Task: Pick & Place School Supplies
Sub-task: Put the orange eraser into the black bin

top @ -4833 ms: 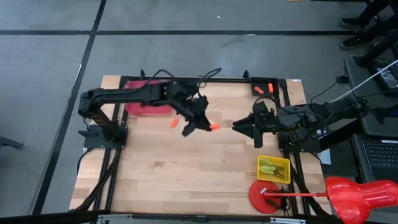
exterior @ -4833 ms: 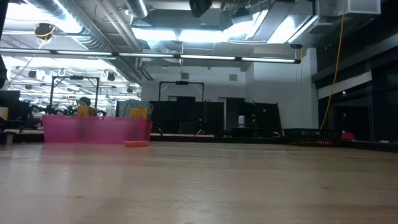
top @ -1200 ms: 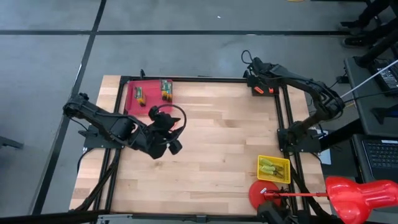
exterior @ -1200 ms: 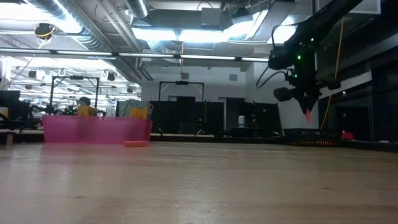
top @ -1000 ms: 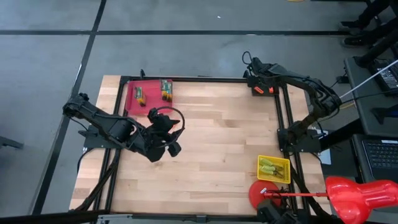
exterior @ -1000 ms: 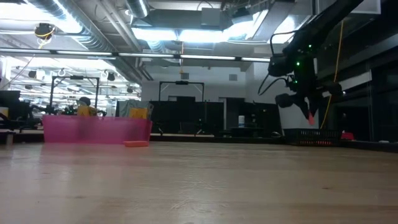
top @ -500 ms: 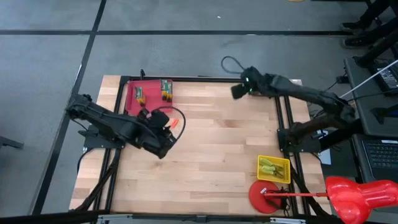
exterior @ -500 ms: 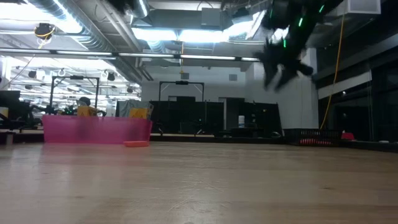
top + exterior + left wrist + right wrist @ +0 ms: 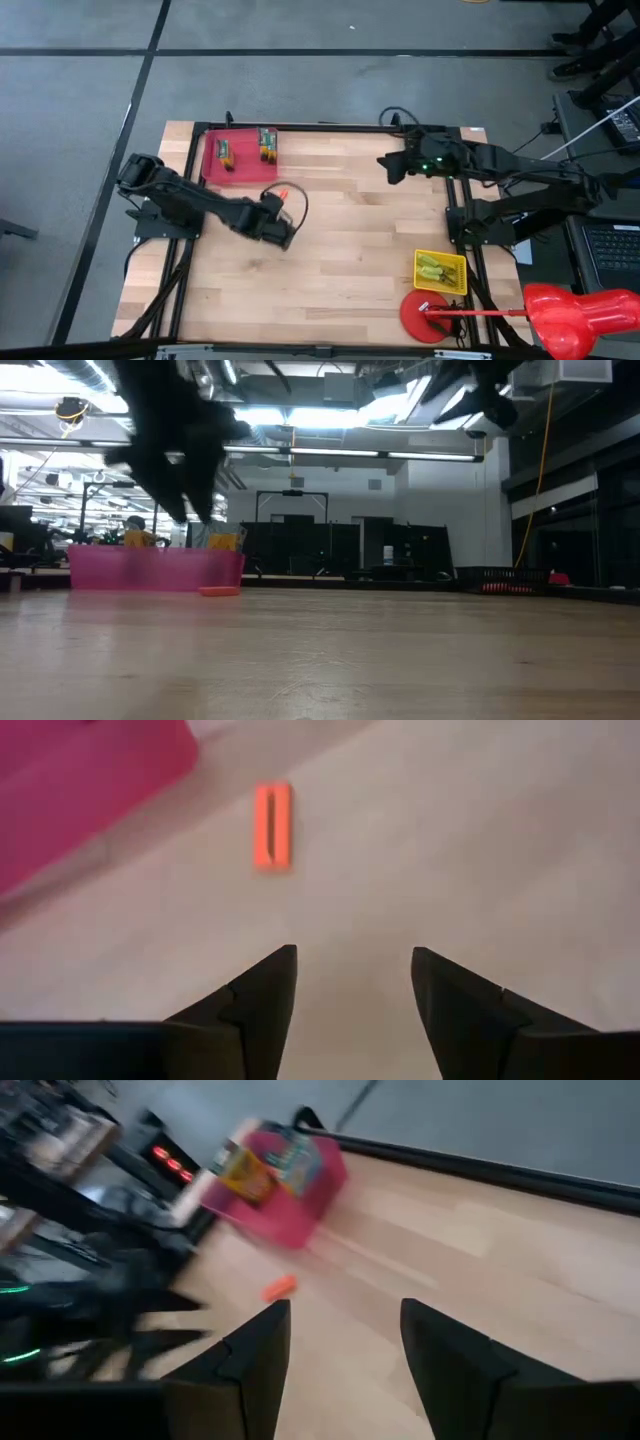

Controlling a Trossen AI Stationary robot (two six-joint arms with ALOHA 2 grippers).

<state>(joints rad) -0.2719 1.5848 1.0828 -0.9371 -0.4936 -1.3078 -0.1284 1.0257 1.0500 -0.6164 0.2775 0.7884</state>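
The left gripper (image 9: 353,982), jaws spread and empty, hangs over the surface (image 9: 340,250) facing the orange piece (image 9: 271,825), which lies loose just beside the pink tray (image 9: 237,165) at far left. A descent drifting toward the tray wall could clip it or flick the piece away. The right gripper (image 9: 338,1352), jaws parted and empty, rides high at far right, with bare surface between the arms.

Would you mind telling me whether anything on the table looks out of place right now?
One small orange piece lies loose on the bare wood beside the pink tray, not inside it. The left end effector is open just short of it; nothing else looks spilled or damaged.
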